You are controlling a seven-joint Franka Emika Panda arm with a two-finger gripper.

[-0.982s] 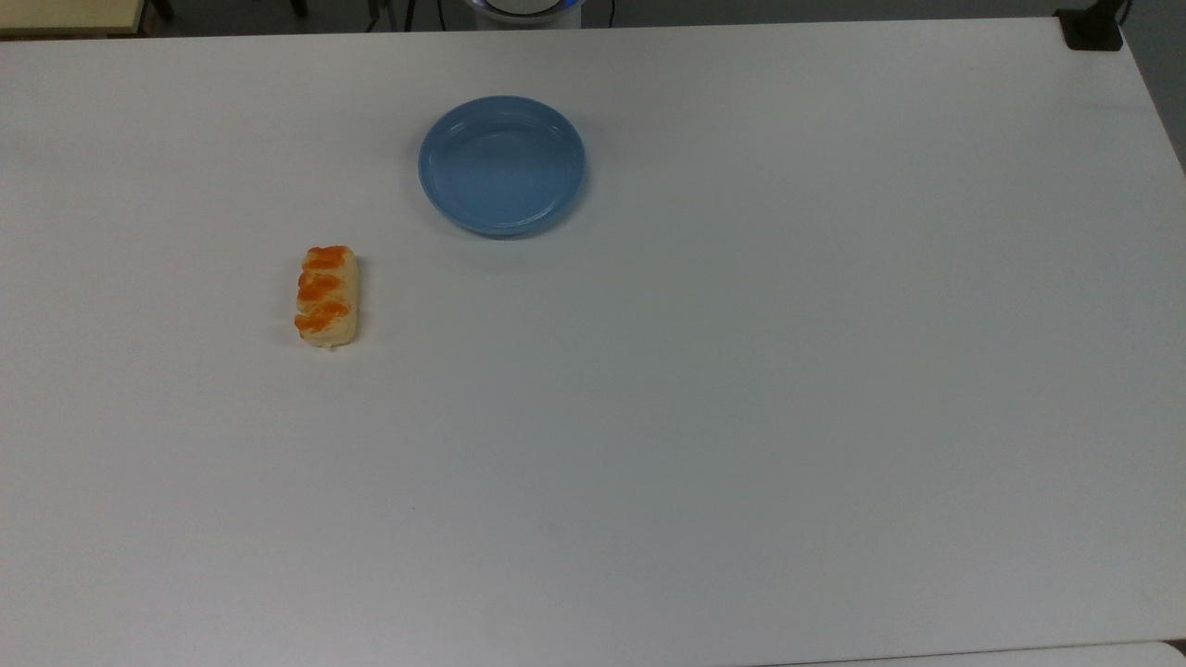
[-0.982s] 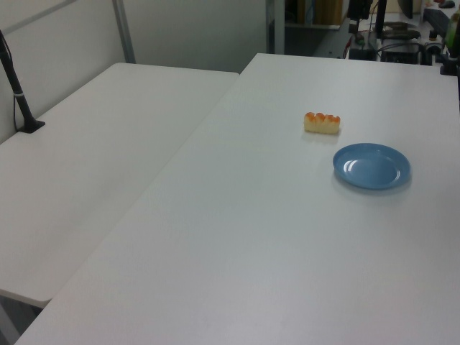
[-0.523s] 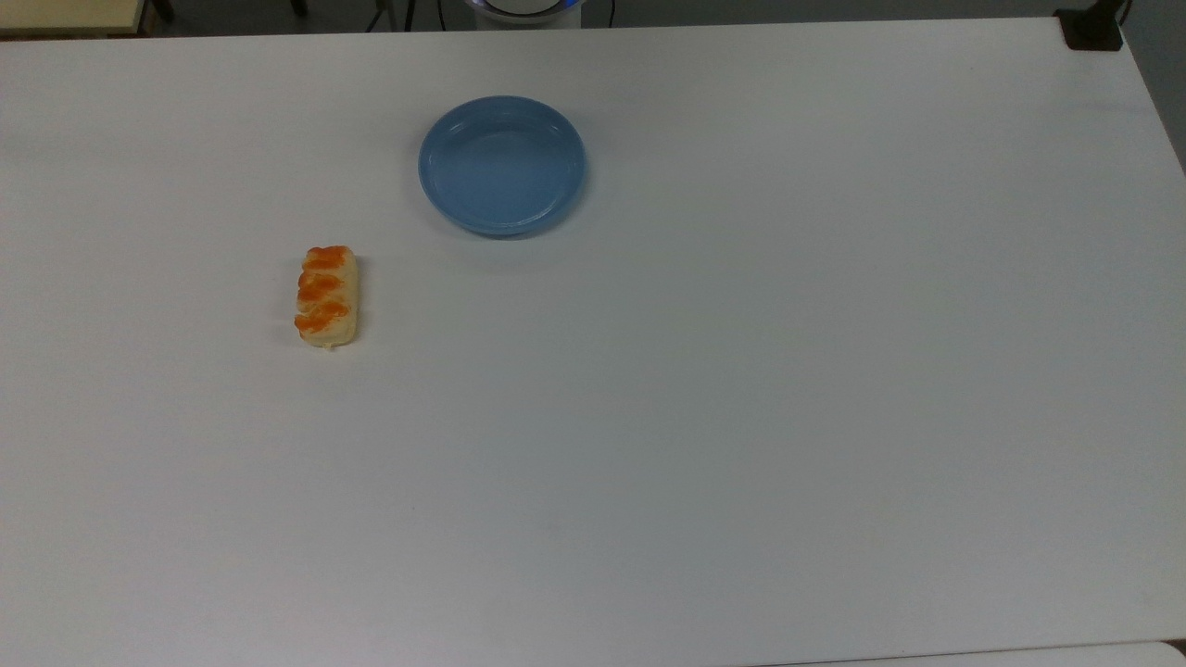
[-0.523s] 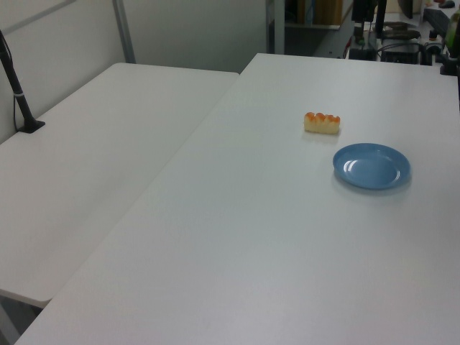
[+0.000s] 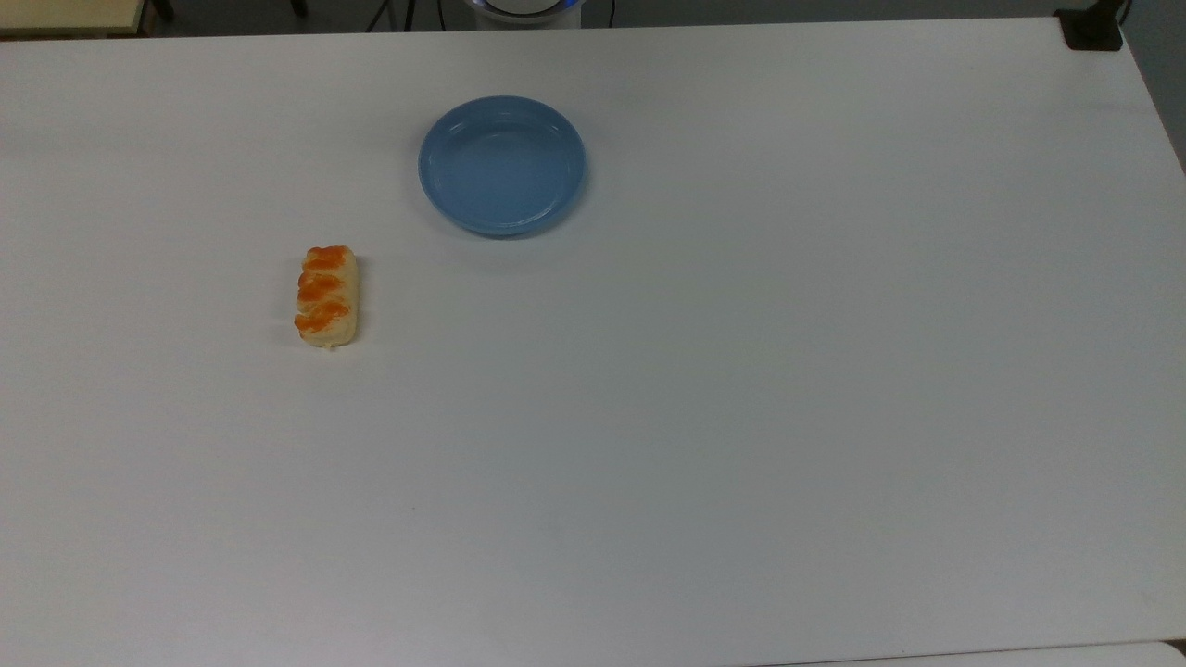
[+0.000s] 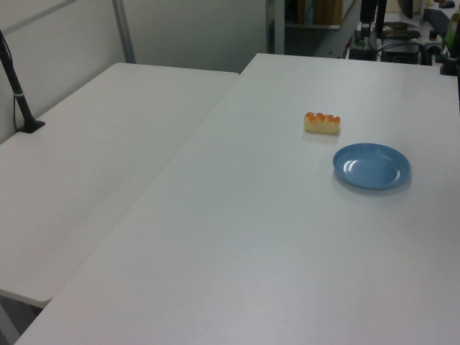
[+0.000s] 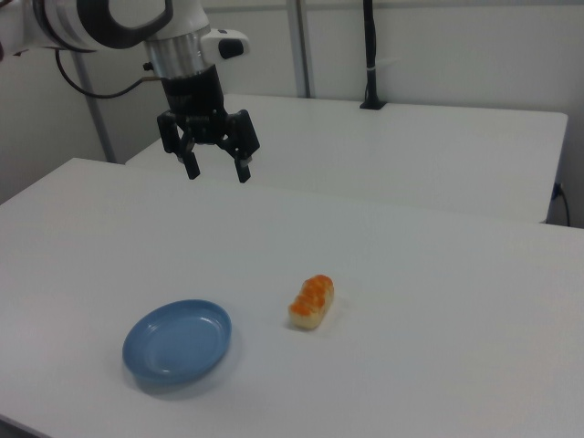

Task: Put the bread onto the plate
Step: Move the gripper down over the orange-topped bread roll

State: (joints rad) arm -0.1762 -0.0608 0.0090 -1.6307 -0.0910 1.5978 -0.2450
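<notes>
Tool (image 7: 218,172) spread, high above table (image 7: 438,301)

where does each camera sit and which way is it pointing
Top view: high above the white table, looking steeply down on the bread and plate; the robot's base peeks in at the top edge.
Left view: raised at one end of the table, looking along it.
Right view: raised, off the table's side, facing the arm and its open gripper hanging above the table.
All three share the bread and plate.
</notes>
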